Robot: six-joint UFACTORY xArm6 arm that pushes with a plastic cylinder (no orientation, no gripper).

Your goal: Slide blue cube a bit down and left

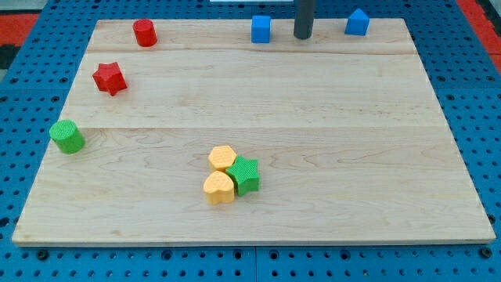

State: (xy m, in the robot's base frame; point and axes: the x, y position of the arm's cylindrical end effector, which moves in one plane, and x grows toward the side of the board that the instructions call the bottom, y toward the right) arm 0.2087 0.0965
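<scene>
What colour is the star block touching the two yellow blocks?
Green: the green star sits against the yellow blocks near the view's bottom, in the camera view.

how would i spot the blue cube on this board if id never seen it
Look along the wooden board's edge at the view's top, where two blue blocks flank my tip. The blue cube stands just to the view's left of the tip, not touching it. Its flat, square top sets it apart from the other blue block, which has a peaked top.
</scene>
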